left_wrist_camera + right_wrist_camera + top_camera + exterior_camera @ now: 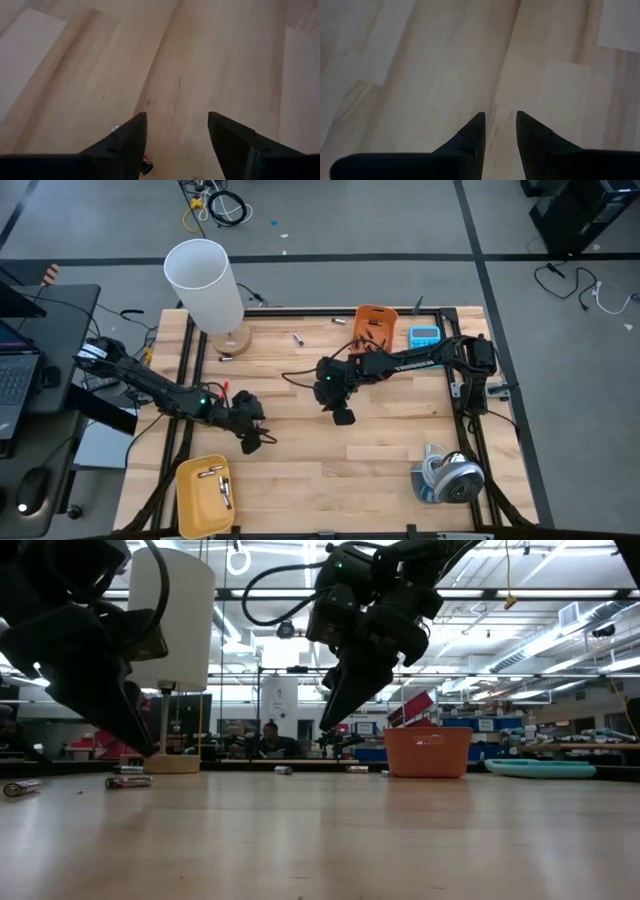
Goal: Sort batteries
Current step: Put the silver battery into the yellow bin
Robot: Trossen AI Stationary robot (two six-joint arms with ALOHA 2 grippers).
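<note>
Currently nothing is held: the left gripper [177,142] hangs over the tabletop [215,55] with fingers about half open, the right gripper [500,132] with fingers nearly closed and empty. A loose battery lies right by the left gripper's left finger, others well beyond both, several more in the yellow tray [195,502]. A battery is best straddled crosswise before closing.

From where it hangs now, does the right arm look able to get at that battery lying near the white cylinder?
Probably yes: the right gripper hangs over bare wood, nothing stands between it and the battery, though it must travel.
</note>
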